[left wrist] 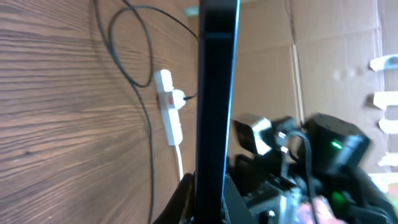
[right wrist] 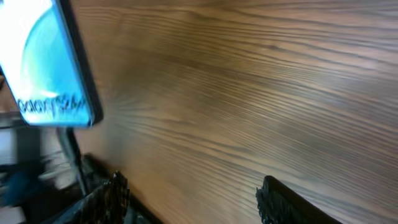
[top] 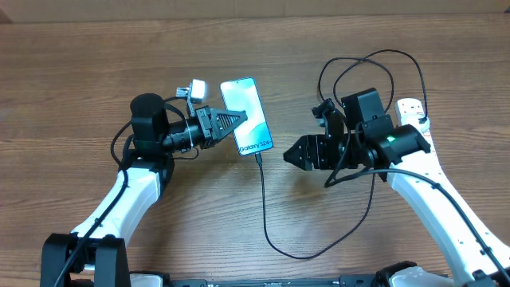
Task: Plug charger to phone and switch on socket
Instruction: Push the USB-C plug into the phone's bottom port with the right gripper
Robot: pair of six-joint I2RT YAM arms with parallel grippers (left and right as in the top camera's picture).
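You have one phone (top: 249,118) at upper centre of the overhead view, and your left end effector (top: 235,121) is clamped narrow on its long left edge. The left wrist view shows the phone edge-on between the fingers. That grip probably braces the phone so it stays steady in the air when the plug is pushed in. There is one charger (top: 264,203). Its thin black cable runs from the phone's lower end down the middle of the frame, loops at the bottom and climbs to the right. Its plug tip (top: 258,156) meets the phone just below the "Galaxy S24" text and looks seated, though the pictures cannot confirm this. Your right end effector (top: 288,155) sits just right of that tip with its jaws wide and nothing between them. There is one socket (top: 412,110), at the right edge and partly hidden by the right arm. Its switch looks like the step left.
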